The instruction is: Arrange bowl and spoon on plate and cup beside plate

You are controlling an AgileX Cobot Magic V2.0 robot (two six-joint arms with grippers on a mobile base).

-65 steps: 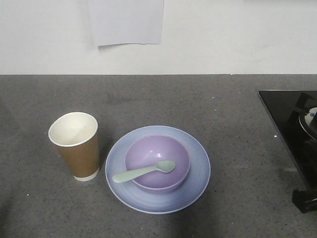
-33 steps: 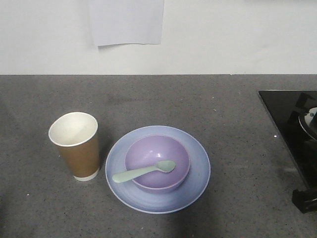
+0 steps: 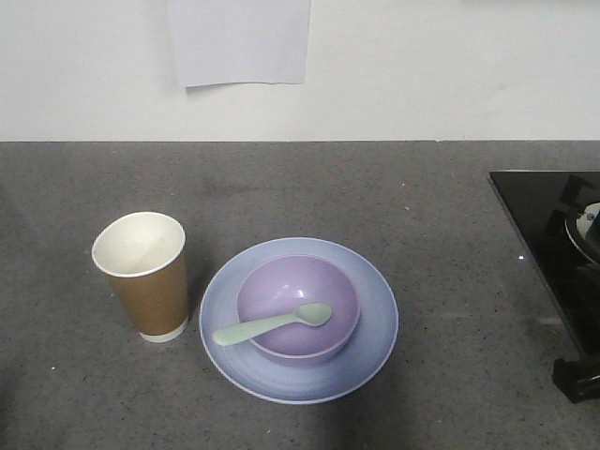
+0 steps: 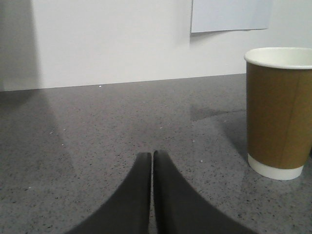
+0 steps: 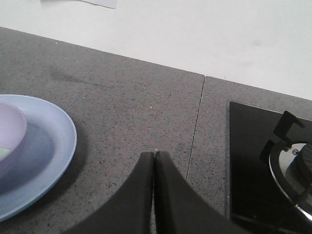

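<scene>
With the purple bowl and mint spoon on the blue plate left of the clenched, empty right claw, and the paper cup right of the clenched left claw, nothing seems left but retreat.

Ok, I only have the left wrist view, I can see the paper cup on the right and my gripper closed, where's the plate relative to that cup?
Observer: The plate sits just to the right of the cup in the front view, close beside it, with a narrow strip of counter between them.
Operator: And is the bowl on it?
Observer: Yes, the bowl sits on the plate, roughly centered.
Operator: The spoon?
Observer: The spoon lies in the bowl, its handle sticking out over the bowl's left rim.
Operator: What's the right gripper doing?
Observer: The right gripper is shut on nothing, over bare counter between the plate and a black stovetop.
</scene>
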